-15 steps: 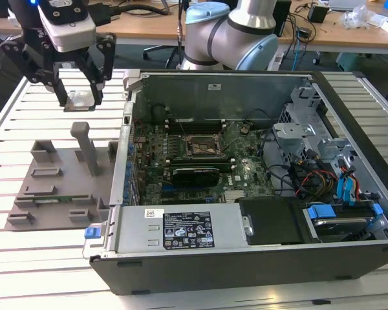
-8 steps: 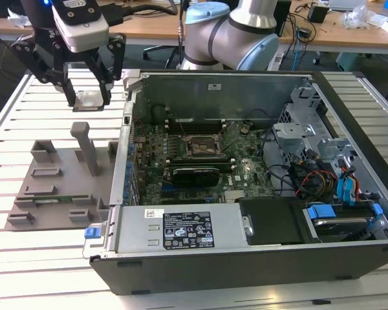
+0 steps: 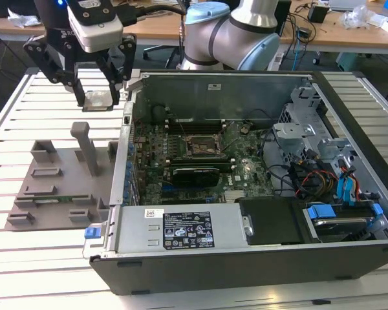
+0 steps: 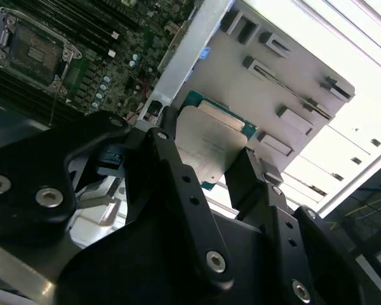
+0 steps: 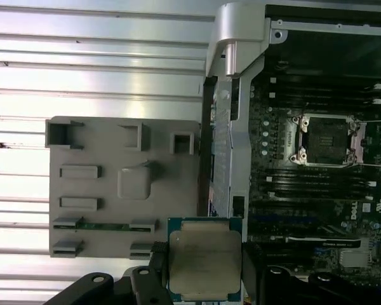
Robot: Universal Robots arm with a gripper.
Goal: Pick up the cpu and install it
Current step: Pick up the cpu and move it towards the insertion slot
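My gripper hangs in the air above the slatted table, beyond the grey fixture block and at the exterior view's left of the open computer case. It is shut on the cpu, a flat silvery square with a thin green rim, held level between the black fingers. Both wrist views look down on the cpu clamped by its two opposite edges. The dark square socket frame on the green motherboard stands open and uncovered inside the case.
The grey plastic fixture block with an upright post lies on the table beside the case. The case wall rises between my gripper and the motherboard. Drive bays and cables crowd the case at the exterior view's right.
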